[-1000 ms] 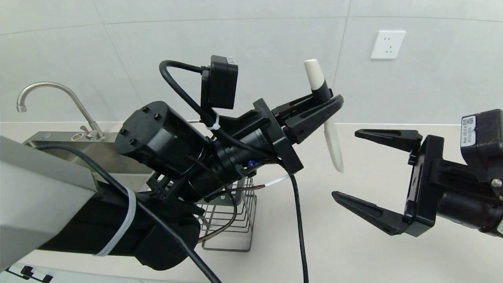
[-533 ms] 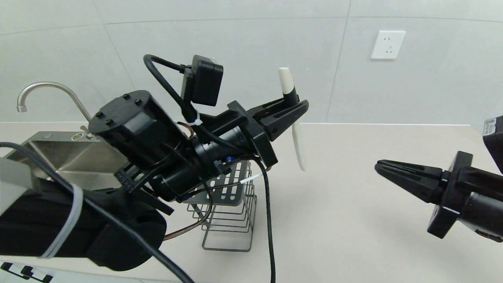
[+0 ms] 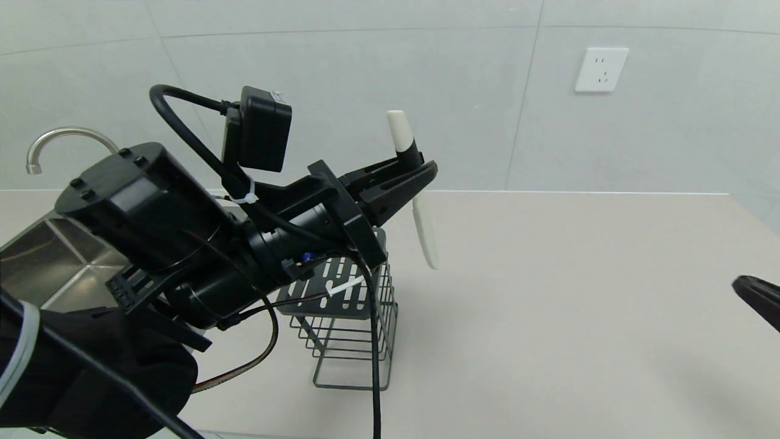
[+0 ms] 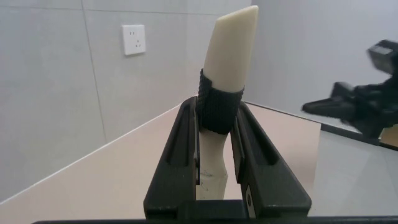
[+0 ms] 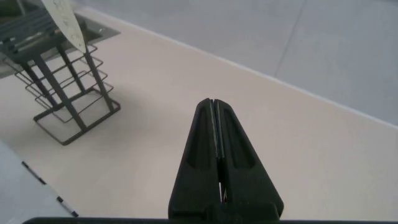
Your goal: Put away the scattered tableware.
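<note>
Large pale grey tiles with thin seams cover the wall, which carries a white socket plate (image 3: 602,69). Below it runs a smooth, matte beige desk (image 3: 548,305). At the desk's left end a brushed steel sink (image 3: 36,256) is set into the surface, with a curved chrome faucet (image 3: 61,137) arching over it. Near the sink stands a dark wire rack (image 3: 350,341), a box of thin metal rods topped by a slotted plate. The left pincer (image 3: 420,174) is raised in the air above and just beside the rack, clenched on a knife (image 3: 423,228). Its flat black fingers grip a ribbed black band around the cream handle. The knife is nearly upright, with the rounded handle end up and the flat, tapering white blade pointing down, clear of the desk. The right pincer (image 5: 213,102) hangs over bare desk well to the right. Its two wedge-shaped fingers are pressed together along a thin seam and grasp nothing.
</note>
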